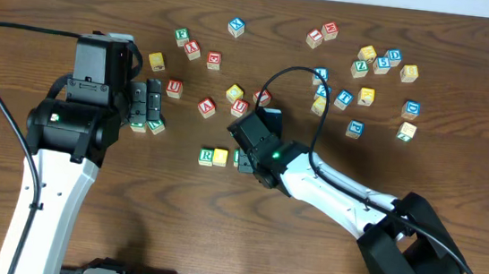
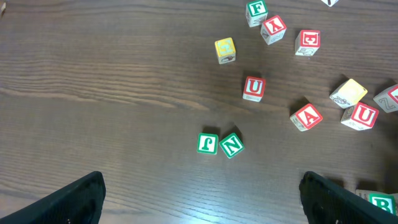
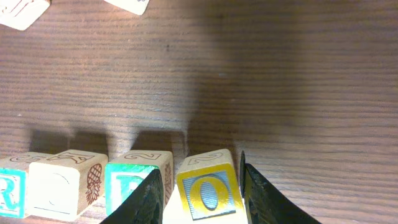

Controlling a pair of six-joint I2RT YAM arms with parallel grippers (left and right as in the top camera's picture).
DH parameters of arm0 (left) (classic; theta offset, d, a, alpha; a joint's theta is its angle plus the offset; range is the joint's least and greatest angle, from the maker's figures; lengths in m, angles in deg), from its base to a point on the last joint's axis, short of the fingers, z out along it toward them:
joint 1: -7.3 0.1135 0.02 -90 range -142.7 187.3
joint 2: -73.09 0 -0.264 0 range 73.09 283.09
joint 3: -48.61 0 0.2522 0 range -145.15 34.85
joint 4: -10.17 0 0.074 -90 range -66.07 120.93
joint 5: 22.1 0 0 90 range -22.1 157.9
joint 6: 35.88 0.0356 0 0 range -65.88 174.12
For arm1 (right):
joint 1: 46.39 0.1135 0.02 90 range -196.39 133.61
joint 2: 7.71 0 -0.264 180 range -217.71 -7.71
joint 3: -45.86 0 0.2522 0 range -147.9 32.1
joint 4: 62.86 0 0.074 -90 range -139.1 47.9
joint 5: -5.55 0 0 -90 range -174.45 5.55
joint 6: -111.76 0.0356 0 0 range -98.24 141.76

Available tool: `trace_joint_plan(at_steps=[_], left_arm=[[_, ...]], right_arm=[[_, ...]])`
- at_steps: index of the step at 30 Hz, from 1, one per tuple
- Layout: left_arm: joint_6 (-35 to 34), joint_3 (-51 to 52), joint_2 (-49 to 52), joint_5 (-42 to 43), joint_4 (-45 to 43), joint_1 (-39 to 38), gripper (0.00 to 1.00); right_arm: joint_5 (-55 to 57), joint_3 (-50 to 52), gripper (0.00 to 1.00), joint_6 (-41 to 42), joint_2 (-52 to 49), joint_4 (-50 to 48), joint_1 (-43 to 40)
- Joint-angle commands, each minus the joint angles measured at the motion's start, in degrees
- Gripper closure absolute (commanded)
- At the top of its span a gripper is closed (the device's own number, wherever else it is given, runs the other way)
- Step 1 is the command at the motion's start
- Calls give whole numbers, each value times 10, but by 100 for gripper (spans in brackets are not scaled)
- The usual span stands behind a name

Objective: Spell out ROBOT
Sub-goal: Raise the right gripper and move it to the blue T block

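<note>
A row of letter blocks lies on the wooden table: a green R [image 1: 207, 156], a yellow block [image 1: 221, 156] and a green B [image 1: 237, 157]. The right wrist view shows the same row, the R [image 3: 11, 190], the pale block [image 3: 62, 186] and the B [image 3: 134, 183]. My right gripper [image 3: 200, 180] is part open around a yellow-and-blue O block [image 3: 208, 193] at table level, right of the B. In the overhead view this gripper [image 1: 249, 162] hides the O. My left gripper [image 2: 200, 180] is open and empty above bare wood, also seen in the overhead view [image 1: 146, 102].
Green J [image 2: 208, 143] and N [image 2: 231, 145] blocks lie just ahead of my left gripper. Red U [image 2: 253, 88], A [image 2: 306, 116] and other loose blocks are scattered beyond. Several blue and yellow blocks [image 1: 365, 96] lie at the back right.
</note>
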Motion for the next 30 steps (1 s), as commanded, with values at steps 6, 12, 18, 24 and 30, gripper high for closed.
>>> trace_joint_plan(at_steps=[6, 12, 18, 24, 30], left_arm=[[10, -9, 0, -5, 2, 3, 2], [10, -9, 0, -5, 2, 3, 2], [10, -9, 0, -5, 2, 3, 2], [10, -9, 0, -5, 2, 3, 2], [10, -9, 0, -5, 2, 3, 2]], right_arm=[[79, -60, 62, -16, -2, 43, -2], [85, -182, 58, -69, -2, 168, -84], [81, -269, 53, -80, -2, 253, -174], [82, -269, 48, -20, -2, 274, -221], [95, -269, 46, 44, -10, 275, -261]])
